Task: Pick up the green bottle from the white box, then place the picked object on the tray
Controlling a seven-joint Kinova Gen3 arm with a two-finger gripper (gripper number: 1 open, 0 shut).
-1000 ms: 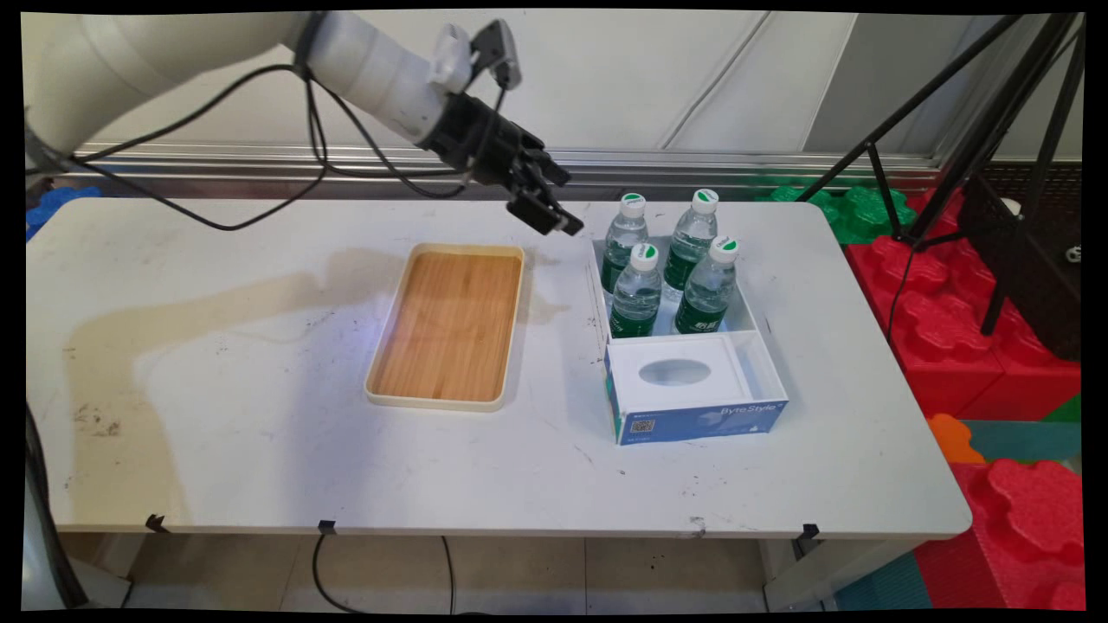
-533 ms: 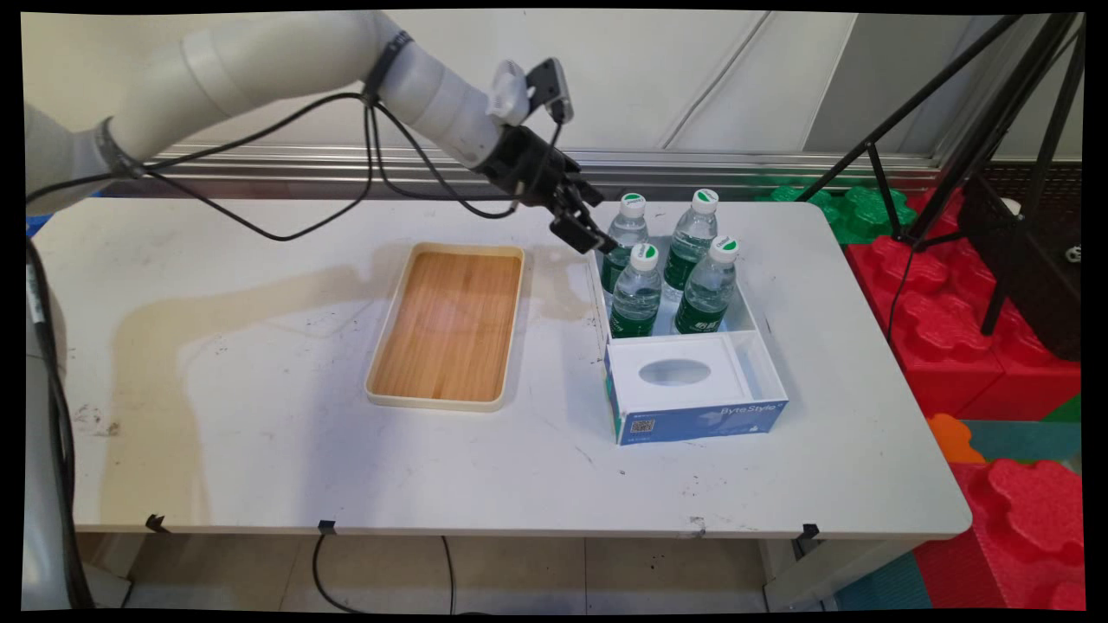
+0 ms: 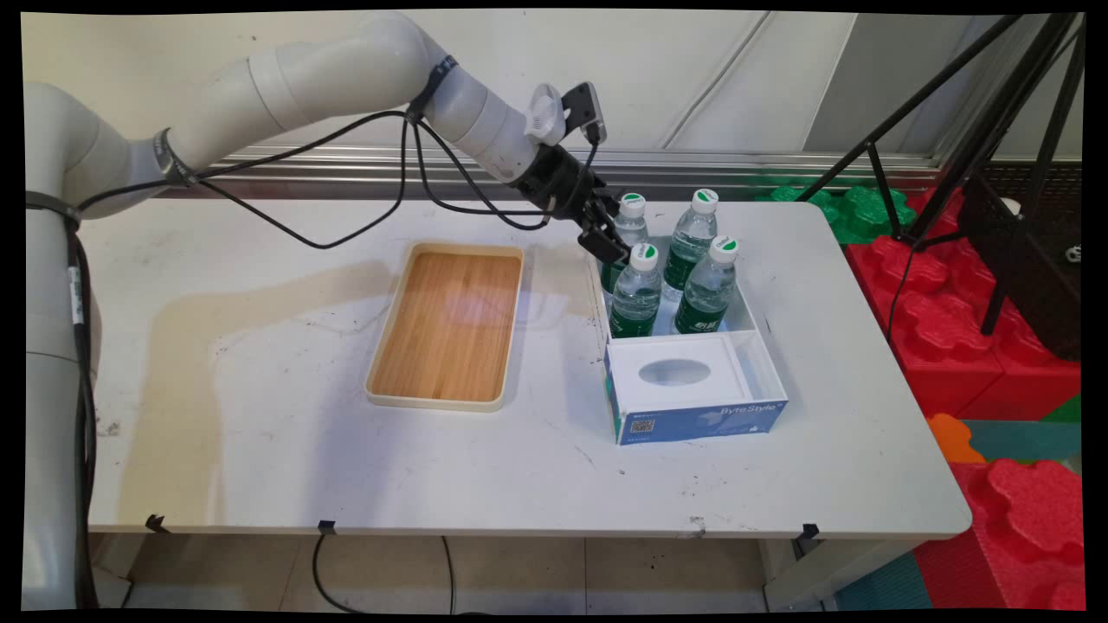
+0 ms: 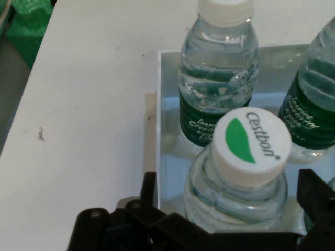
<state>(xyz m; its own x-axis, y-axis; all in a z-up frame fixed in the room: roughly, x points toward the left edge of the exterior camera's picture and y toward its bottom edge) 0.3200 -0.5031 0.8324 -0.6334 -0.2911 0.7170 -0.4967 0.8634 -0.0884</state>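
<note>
White tabletop [image 3: 260,450], scuffed and stained, with a pale wall and a metal rail behind it; red and green foam blocks [image 3: 969,329] and a black tripod [image 3: 995,138] stand off its right end.

Your items, as they lie:

1. Wooden tray [image 3: 448,327], cream-rimmed with a bamboo floor, near the middle of the tabletop. You have nothing in it.

2. Open white box [image 3: 751,322], right of the tray and apart from it. You will find four water bottles standing upright in it, two by two, each clear with a green label and a white cap.

3. Tissue box [image 3: 692,420], blue-sided with a white top and an oval opening, set against the near end of the white box.

4. Hand [image 3: 610,238], black, at the far left corner of the white box. You see it spread wide, one finger [image 4: 316,196] on either side of a bottle in the hand view, holding nothing.

5. Bottle between the fingers [image 4: 238,193]: its cap shows a green leaf mark and the word "Cestbon". In the hand view a second bottle [image 4: 220,89] stands just beyond it and a third [image 4: 314,104] at the right edge. From the main view you cannot tell for certain which of the left-hand bottles this is.
</note>
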